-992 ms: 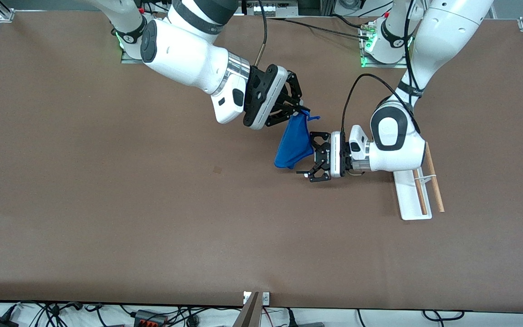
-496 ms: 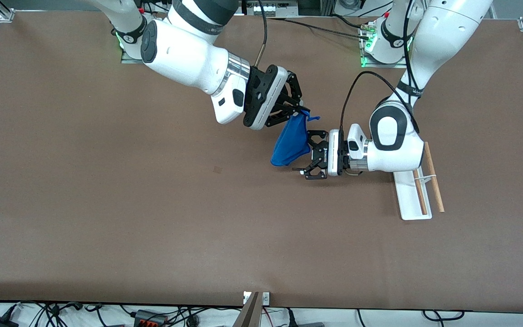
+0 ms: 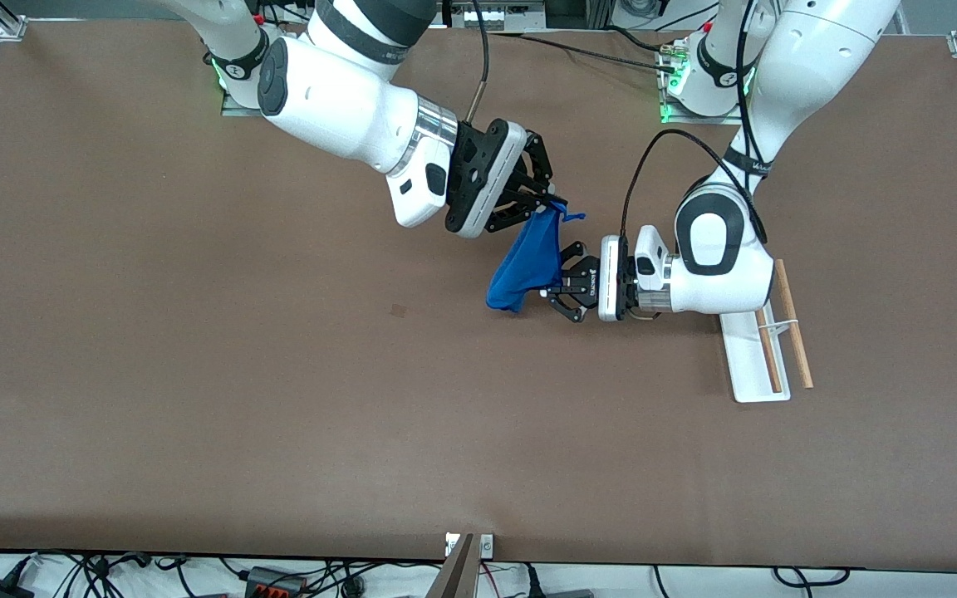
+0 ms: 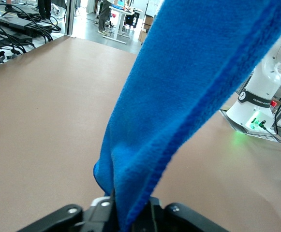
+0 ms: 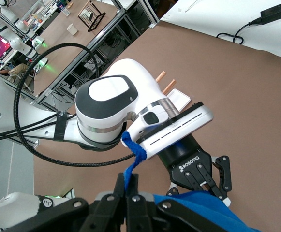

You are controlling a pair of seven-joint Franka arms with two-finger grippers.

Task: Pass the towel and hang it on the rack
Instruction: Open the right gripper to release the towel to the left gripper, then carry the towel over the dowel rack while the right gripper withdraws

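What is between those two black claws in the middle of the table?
A bright blue soft towel stretches between them: the right claw pinches its top corner and the left claw is shut on its lower part. The front view shows it.

Worktop (image 3: 196,399): flat brown surface filling most of the frame. Rack (image 3: 748,365) stands directly on it at right of centre, toward the left arm's end; white rectangular base flat on the surface, two light-brown wooden rods above it. Small dark mark (image 3: 398,311) on the surface near frame centre.
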